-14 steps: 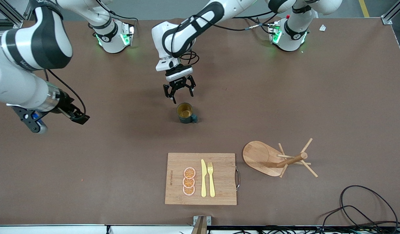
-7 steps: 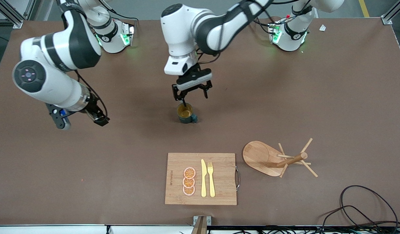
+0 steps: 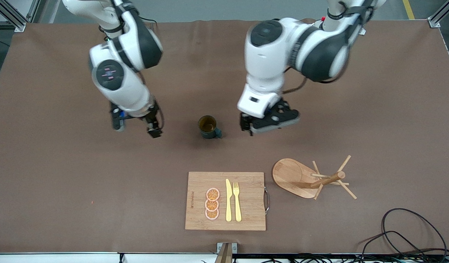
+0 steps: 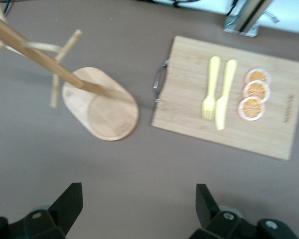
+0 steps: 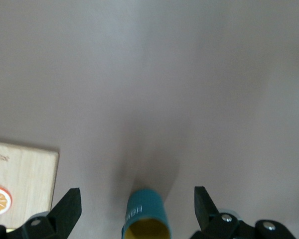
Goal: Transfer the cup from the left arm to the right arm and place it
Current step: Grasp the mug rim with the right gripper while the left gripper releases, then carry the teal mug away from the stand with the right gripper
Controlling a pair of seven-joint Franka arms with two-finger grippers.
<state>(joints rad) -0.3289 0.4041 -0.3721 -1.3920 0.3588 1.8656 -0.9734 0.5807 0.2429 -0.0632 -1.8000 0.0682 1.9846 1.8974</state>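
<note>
1. Tabletop: brown and flat, and it carries everything noted below.
2. Left pincer: released, jaws wide apart, empty. It hangs over bare tabletop beside the cup, toward the left arm's end. A second ago it was poised right above the cup's rim; it has since swung aside.
3. Right pincer: released, empty. It has travelled in from the table's edge and now flanks the cup.
4. Cup: stands upright on the tabletop between both pincers, unmoved and ungrasped.
5. Judgement: the right pincer should centre over the rim, straddle one wall clear of the handle, then close.
</note>
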